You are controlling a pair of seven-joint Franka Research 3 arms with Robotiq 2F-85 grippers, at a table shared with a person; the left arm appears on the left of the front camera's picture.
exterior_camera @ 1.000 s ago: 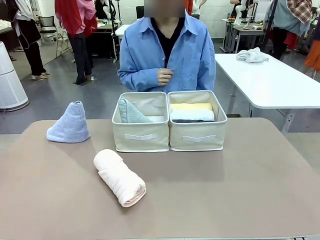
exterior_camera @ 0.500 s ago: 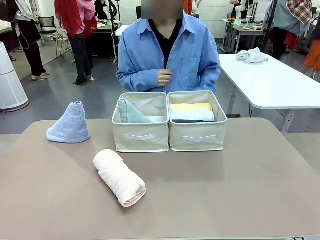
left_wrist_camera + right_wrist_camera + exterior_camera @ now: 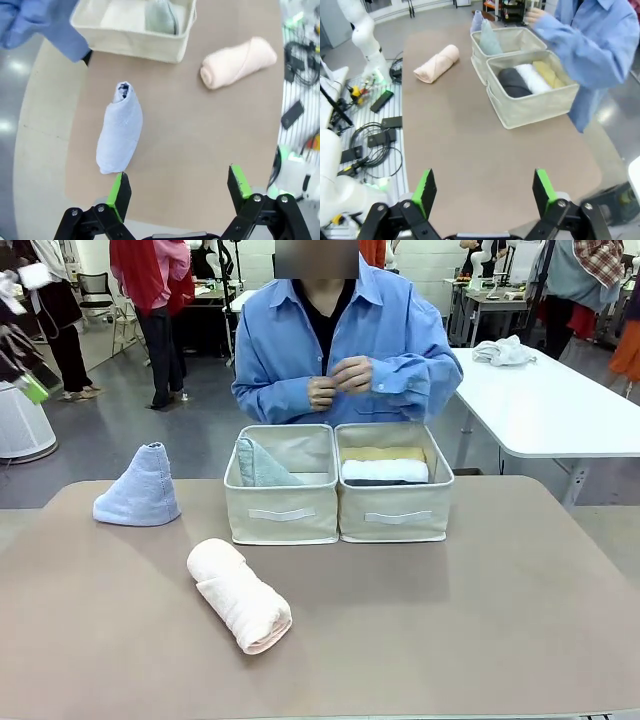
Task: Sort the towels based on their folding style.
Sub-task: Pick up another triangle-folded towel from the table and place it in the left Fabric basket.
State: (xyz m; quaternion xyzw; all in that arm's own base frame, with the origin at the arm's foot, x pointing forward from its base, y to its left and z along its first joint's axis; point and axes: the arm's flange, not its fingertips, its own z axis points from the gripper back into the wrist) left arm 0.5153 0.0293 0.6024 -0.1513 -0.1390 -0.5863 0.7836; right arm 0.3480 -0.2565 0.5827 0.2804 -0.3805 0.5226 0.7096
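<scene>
Left wrist view: I had just swung the left claw (image 3: 177, 172), gaping empty like the right claw (image 3: 484, 174), toward the unsorted lavender cone (image 3: 120, 132).

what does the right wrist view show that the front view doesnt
Right wrist view: the open right gripper, cables on a slatted stand beside the table, and the dark grey rolled towel lying plainly beside the white rolled towel and yellow rolled towel.
Front view: a white side table with a cloth heap, and the lavender-blue cone towel in full.
Both: the pale pink rolled towel, the two beige bins, the grey-green cone towel and the person's blue shirt.
</scene>
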